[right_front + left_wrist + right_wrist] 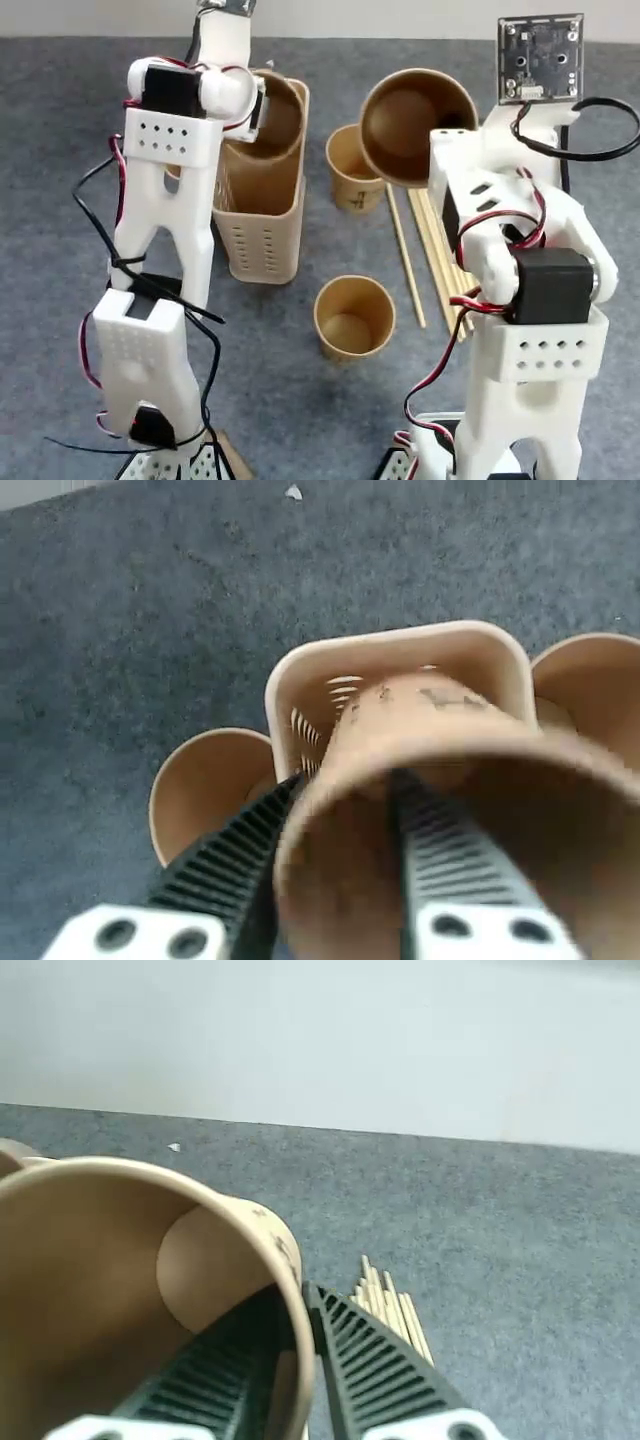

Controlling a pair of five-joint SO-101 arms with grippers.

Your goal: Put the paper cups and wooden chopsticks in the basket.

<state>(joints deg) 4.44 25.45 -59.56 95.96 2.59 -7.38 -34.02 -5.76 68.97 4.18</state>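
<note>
Brown paper cup (440, 720) sits loose in the opening left jaws over the beige slotted plastic basket (400, 642); right jaws clamp another cup (100, 1260) near pale wooden chopsticks (390, 1305).

My tabletop (60, 120) layout
I see the basket (262, 215) left of centre; the far cup (350, 168) just right of it; the chopsticks (433, 250) right of that cup; the near cup (354, 317) toward the front edge; the cup at my left jaws (280, 120) over the basket; the right-held cup (410, 120) raised over the chopsticks' far ends.
</note>
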